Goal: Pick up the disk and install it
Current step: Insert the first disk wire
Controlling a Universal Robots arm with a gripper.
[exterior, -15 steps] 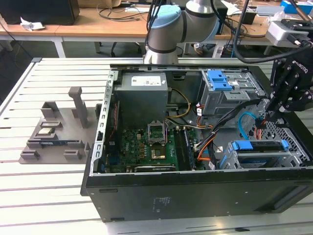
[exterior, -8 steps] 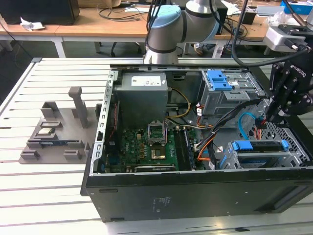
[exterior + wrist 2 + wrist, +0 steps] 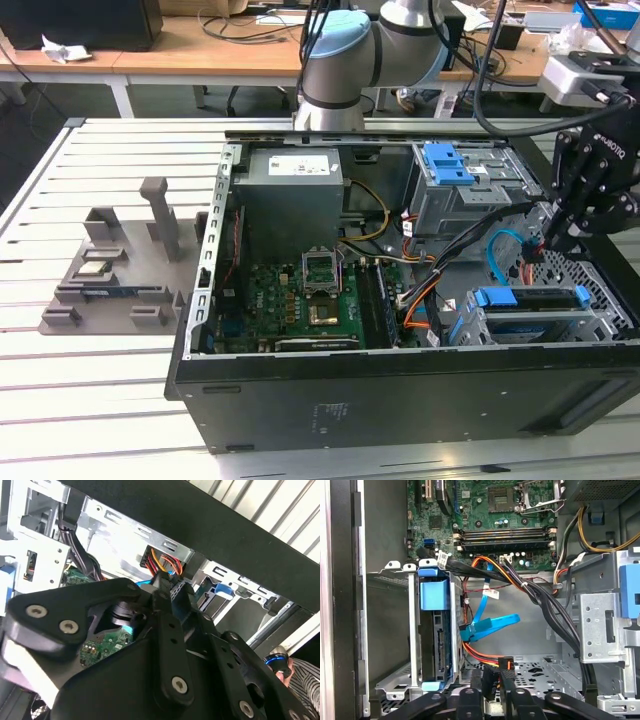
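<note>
- Clearly the main hazard is the wiring: the hand point(image 3: 492, 692) works among orange, red and black leads, and a pull at a poor angle could, I judge, strain them or drag the blue data cable point(image 3: 487, 625) that hangs just beside it.
- Its fingers stand part open at a black cable plug point(image 3: 492, 675), not yet closed on it. If the plug sits crooked when they close, it could slip or jam against the metal.
- Another risk is the hand's broad linkage knocking the drive cage point(image 3: 480, 325) or the wall of the computer case point(image 3: 400, 400), since it sits low inside.
- The disk point(image 3: 439, 642) already stands edge-on in its blue carrier inside the drive cage, not in the hand. In the exterior view the disk point(image 3: 530, 318) lies below the hand point(image 3: 548, 240), near but apart.
</note>
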